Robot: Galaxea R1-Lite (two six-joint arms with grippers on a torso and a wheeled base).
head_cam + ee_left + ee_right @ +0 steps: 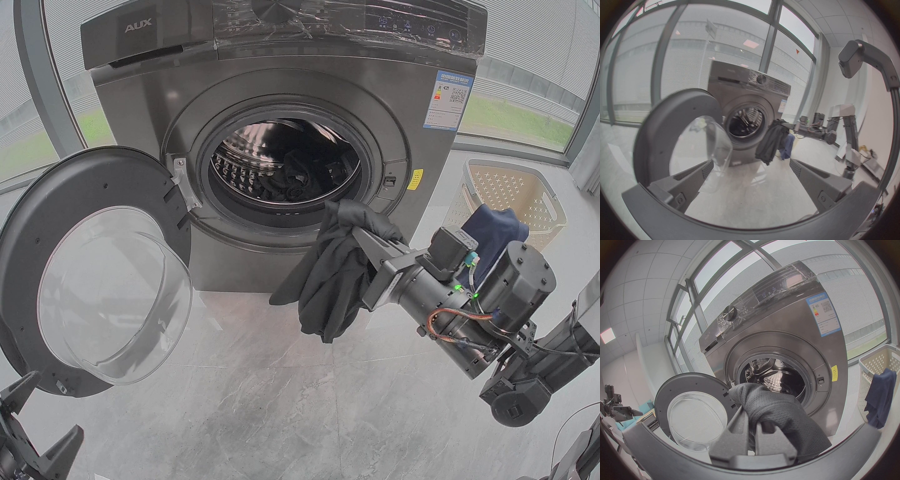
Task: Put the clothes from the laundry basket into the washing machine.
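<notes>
- The right gripper (357, 235) is up at the washing machine (300, 81), and its fingers (734, 437) are pinched tight on a black garment (331, 275), with nothing but cloth between them.
- The black garment hangs from that grip just in front of the lower right rim of the open drum (284, 162), and its bulk droops down the machine's front.
- Inside the drum, dark clothes (300, 178) lie in a heap.
- The door (94, 269) stands swung wide open on the machine's left.
- The left gripper (750, 170) is held high above the near left part of the floor (281, 387), in front of the open door. Its fingers (693, 176) are spread wide, holding nothing and touching nothing.
- The laundry basket (537, 194) stands on the floor at the machine's right, by the window edge, and a navy garment (494, 228) is draped over its near rim.
</notes>
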